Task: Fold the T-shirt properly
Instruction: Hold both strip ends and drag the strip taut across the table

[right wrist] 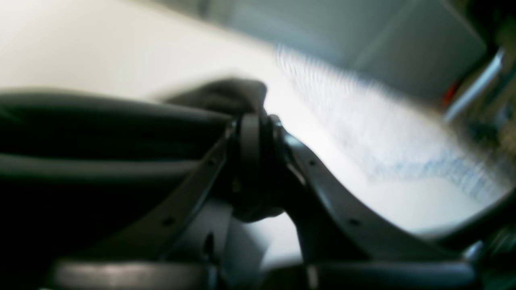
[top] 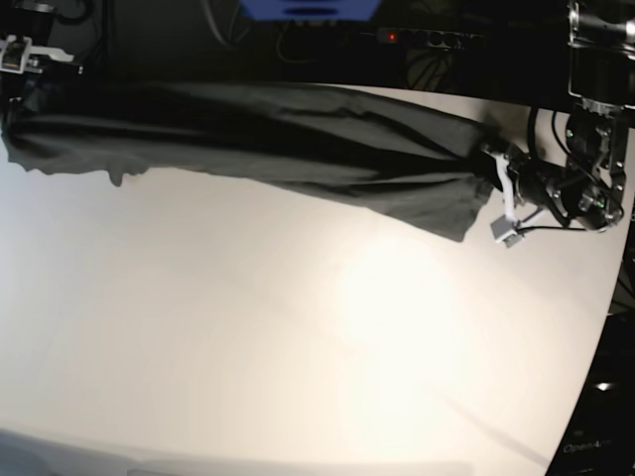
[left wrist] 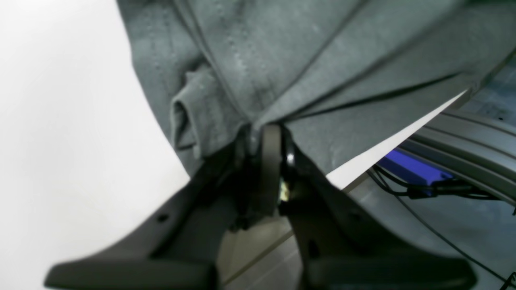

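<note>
The dark grey T-shirt (top: 298, 139) is stretched in a long bunched band across the far side of the white table (top: 298, 337), held at both ends. On the base view's right, my left gripper (top: 493, 167) is shut on one end. In the left wrist view the T-shirt (left wrist: 306, 52) fans out in taut folds from the closed left gripper (left wrist: 267, 129). My right gripper (top: 18, 94) pinches the other end at the far left. The right wrist view is blurred, with the right gripper (right wrist: 254, 117) shut on dark T-shirt cloth (right wrist: 100, 121).
Beyond the table's far edge there are a blue object (top: 308, 8) and a power strip (top: 417, 37). The left wrist view looks past the table edge to a blue part (left wrist: 411, 167), cables and a grey rail (left wrist: 463, 137). The table's right edge curves near the left arm.
</note>
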You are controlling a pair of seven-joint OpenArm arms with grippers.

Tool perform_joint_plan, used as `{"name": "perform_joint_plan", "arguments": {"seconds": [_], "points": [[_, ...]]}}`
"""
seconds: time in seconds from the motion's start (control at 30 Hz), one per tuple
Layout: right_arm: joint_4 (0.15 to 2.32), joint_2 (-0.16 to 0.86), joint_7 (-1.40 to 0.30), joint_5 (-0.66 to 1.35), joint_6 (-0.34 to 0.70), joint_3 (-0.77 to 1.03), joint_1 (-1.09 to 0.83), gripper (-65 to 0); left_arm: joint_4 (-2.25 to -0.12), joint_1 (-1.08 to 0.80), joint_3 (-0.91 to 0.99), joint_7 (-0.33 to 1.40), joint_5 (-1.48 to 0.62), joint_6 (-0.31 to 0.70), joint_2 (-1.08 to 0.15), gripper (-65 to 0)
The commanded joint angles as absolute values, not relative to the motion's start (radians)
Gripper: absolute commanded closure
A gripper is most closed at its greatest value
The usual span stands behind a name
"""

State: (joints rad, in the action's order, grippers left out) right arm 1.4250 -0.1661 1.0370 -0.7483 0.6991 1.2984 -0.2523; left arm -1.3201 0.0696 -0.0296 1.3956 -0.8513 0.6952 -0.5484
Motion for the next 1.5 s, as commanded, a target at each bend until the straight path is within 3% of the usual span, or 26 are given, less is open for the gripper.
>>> {"name": "perform_joint_plan", "arguments": {"seconds": [0.0,0.47,1.33,1.47], "points": [[1.445,-0.153,1.090,-0.710,0.698,1.308,-0.245,-0.1,-1.330,0.085,-0.021,1.396,-0.855,0.698,-0.567,-4.2],[1.299,-0.153,1.291,-0.711,0.698,1.484,-0.140,-0.1,-1.330,0.085,-0.022,1.396,-0.855,0.698,-0.573,-4.2],[1.112,-0.127,1.293,-0.713,0.698,1.484,-0.130,-1.0,-1.330,0.099,-0.022,1.396,-0.855,0.698,-0.576,-4.2],[1.107,-0.128,1.290,-0.713,0.698,1.484,-0.131,-8.9,-1.330,0.099,-0.022,1.396,-0.855,0.698,-0.576,-4.1]]}}
